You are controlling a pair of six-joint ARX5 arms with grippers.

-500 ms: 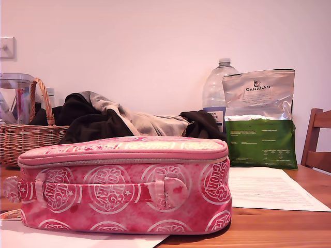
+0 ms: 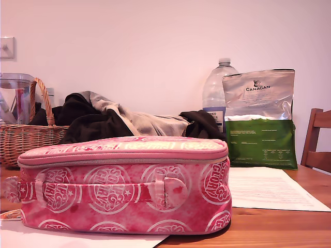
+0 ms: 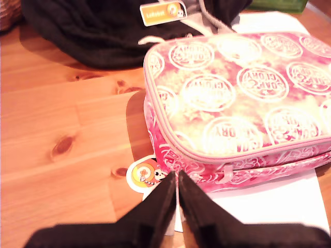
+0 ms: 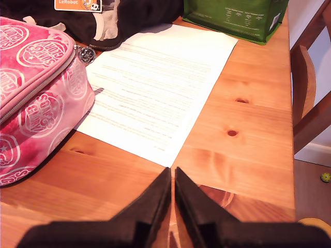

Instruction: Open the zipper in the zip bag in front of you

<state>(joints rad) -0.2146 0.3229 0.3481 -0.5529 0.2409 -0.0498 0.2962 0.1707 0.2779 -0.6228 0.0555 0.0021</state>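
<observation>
The zip bag (image 2: pixel 124 186) is a pink fabric case with white round logos, lying flat at the table's front in the exterior view. Its zipper (image 2: pixel 124 161) runs as a thin grey line below the top panel and looks closed, above the pink strap handle (image 2: pixel 98 192). No arm shows in the exterior view. In the first wrist view my first gripper (image 3: pixel 177 178) is shut and empty, just off a corner of the zip bag (image 3: pixel 243 98), near the zipper (image 3: pixel 207 156). My second gripper (image 4: pixel 172 173) is shut and empty over bare wood, apart from the zip bag (image 4: pixel 36 103); a round metal piece (image 4: pixel 84 53) lies by the bag's corner.
A printed paper sheet (image 4: pixel 155 88) lies beside the bag, and a silver-green foil pouch (image 2: pixel 261 121) and a water bottle (image 2: pixel 217 93) stand behind it. Dark clothing (image 2: pixel 103 121) and a wicker basket (image 2: pixel 26 137) sit at the back. A wooden chair (image 4: pixel 310 88) stands at the table's edge. A round sticker (image 3: pixel 146 174) lies beneath the bag's corner.
</observation>
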